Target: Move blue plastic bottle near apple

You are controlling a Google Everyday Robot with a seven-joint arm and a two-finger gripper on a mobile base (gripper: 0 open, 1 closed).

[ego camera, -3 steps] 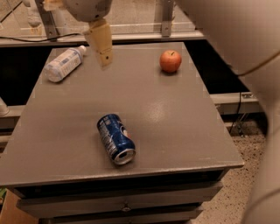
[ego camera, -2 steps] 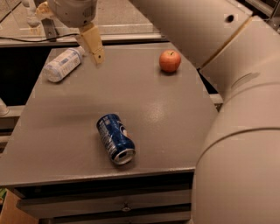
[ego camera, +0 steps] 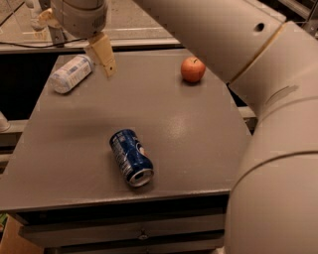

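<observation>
The pincer, having shifted left since a second ago, is hovering just right of the unmoved bottle, which is lying at the bench's far left corner, well apart from the apple; it is touching nothing, and it is released.

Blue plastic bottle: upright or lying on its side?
On its side: the blue plastic bottle lies flat on the table; the gripper hangs just beside it.

the robot's cream arm arches from lower right to upper left, its gripper hanging tilted downward beneath the wrist.
</observation>
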